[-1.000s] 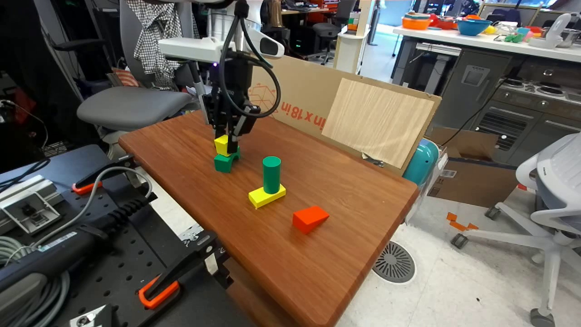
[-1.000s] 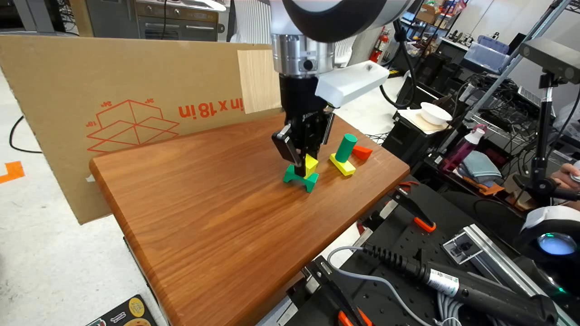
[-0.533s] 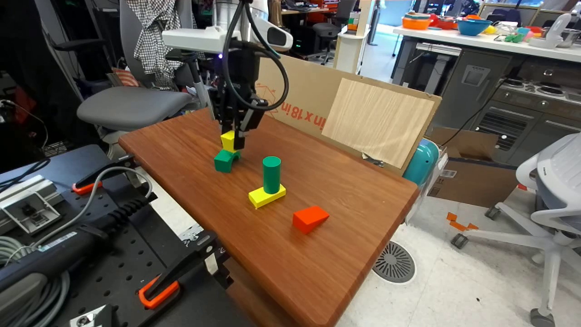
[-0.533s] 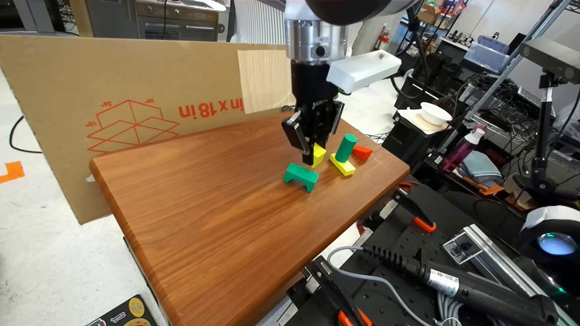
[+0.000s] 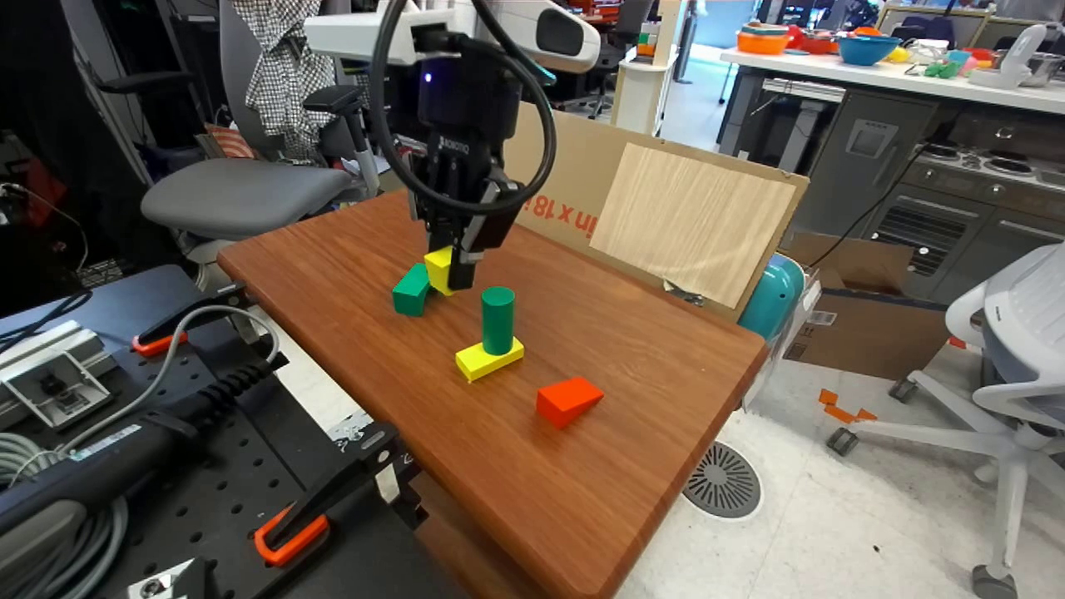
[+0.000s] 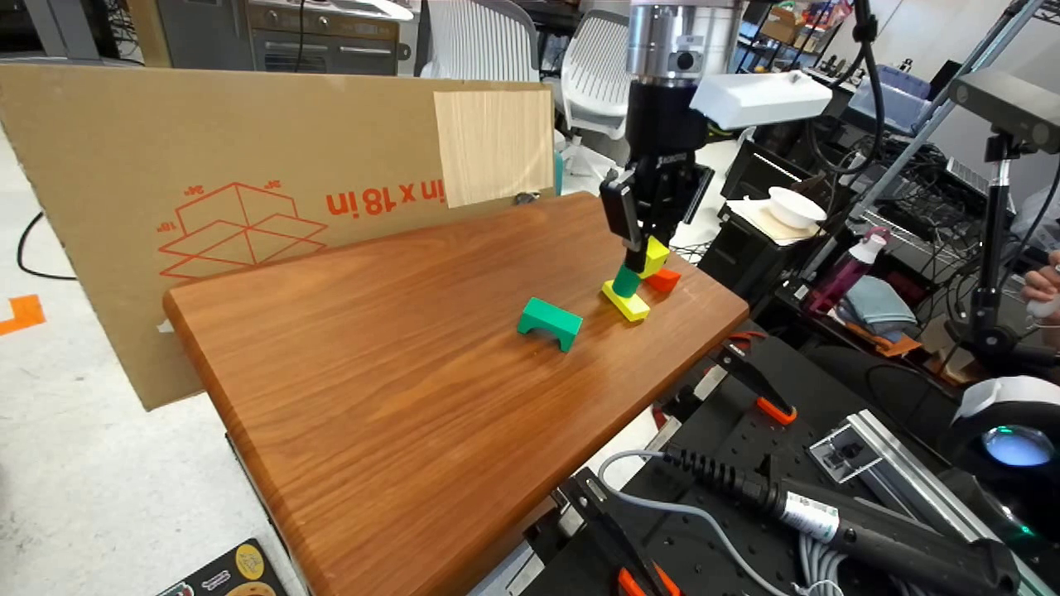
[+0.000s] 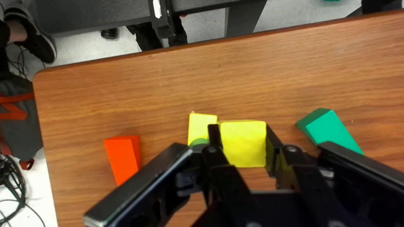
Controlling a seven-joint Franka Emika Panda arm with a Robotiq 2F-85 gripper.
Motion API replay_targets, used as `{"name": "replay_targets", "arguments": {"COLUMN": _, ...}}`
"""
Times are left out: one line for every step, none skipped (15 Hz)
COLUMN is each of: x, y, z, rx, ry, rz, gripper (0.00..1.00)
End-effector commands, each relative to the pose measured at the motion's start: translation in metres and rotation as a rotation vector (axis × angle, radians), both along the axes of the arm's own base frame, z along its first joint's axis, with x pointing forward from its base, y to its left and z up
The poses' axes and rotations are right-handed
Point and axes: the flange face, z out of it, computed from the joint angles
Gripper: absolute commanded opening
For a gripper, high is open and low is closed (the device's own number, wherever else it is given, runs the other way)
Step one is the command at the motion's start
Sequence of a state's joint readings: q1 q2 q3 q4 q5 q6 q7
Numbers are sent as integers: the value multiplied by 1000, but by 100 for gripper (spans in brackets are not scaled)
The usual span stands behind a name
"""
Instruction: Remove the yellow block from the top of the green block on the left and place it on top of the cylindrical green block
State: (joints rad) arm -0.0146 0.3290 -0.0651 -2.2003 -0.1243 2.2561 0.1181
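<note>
- Watching the gripper [image 7: 243,142], I see both fingertips [image 7: 215,135] pinching the yellow block [image 7: 243,145] above the table [image 7: 126,88].
- By the wrist view, the cylindrical green block [image 7: 199,142], partly hidden, shows at nine o'clock from the held block.
- The green block [image 7: 333,130] sits farther off, toward three o'clock.

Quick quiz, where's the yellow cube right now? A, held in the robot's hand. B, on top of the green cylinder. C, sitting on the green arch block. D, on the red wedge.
A: the wrist view shows the yellow cube clamped in the hand, with the green arch block off to one side, and in an exterior view the green cylinder stands apart from the cube.
</note>
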Motion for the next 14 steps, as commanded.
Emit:
{"name": "replay_targets", "arguments": {"x": -5, "y": -20, "z": 2, "rx": 10, "ry": 15, "rz": -88, "gripper": 8}}
{"name": "replay_targets", "arguments": {"x": -4, "y": -23, "z": 0, "rx": 13, "ry": 17, "rz": -103, "gripper": 8}}
{"name": "replay_targets", "arguments": {"x": -2, "y": -26, "z": 2, "rx": 15, "ry": 13, "rz": -113, "gripper": 8}}
{"name": "replay_targets", "arguments": {"x": -1, "y": -25, "z": 6, "rx": 26, "ry": 6, "rz": -112, "gripper": 8}}
{"name": "replay_targets", "arguments": {"x": 0, "y": -25, "z": 10, "rx": 29, "ry": -4, "rz": -113, "gripper": 8}}
{"name": "replay_targets", "arguments": {"x": 2, "y": -24, "z": 15, "rx": 35, "ry": -15, "rz": -108, "gripper": 8}}
{"name": "replay_targets", "arguments": {"x": 5, "y": -24, "z": 19, "rx": 35, "ry": -24, "rz": -113, "gripper": 8}}
{"name": "replay_targets", "arguments": {"x": 7, "y": -24, "z": 20, "rx": 35, "ry": -26, "rz": -118, "gripper": 8}}
{"name": "replay_targets", "arguments": {"x": 10, "y": -24, "z": 20, "rx": 33, "ry": -26, "rz": -124, "gripper": 8}}
{"name": "replay_targets", "arguments": {"x": 12, "y": -25, "z": 19, "rx": 30, "ry": -27, "rz": -134, "gripper": 8}}
{"name": "replay_targets", "arguments": {"x": 14, "y": -26, "z": 17, "rx": 32, "ry": -26, "rz": -143, "gripper": 8}}
{"name": "replay_targets", "arguments": {"x": 15, "y": -28, "z": 15, "rx": 34, "ry": -20, "rz": -155, "gripper": 8}}
{"name": "replay_targets", "arguments": {"x": 15, "y": -29, "z": 14, "rx": 38, "ry": -14, "rz": -163, "gripper": 8}}
{"name": "replay_targets", "arguments": {"x": 14, "y": -30, "z": 11, "rx": 41, "ry": 1, "rz": -170, "gripper": 8}}
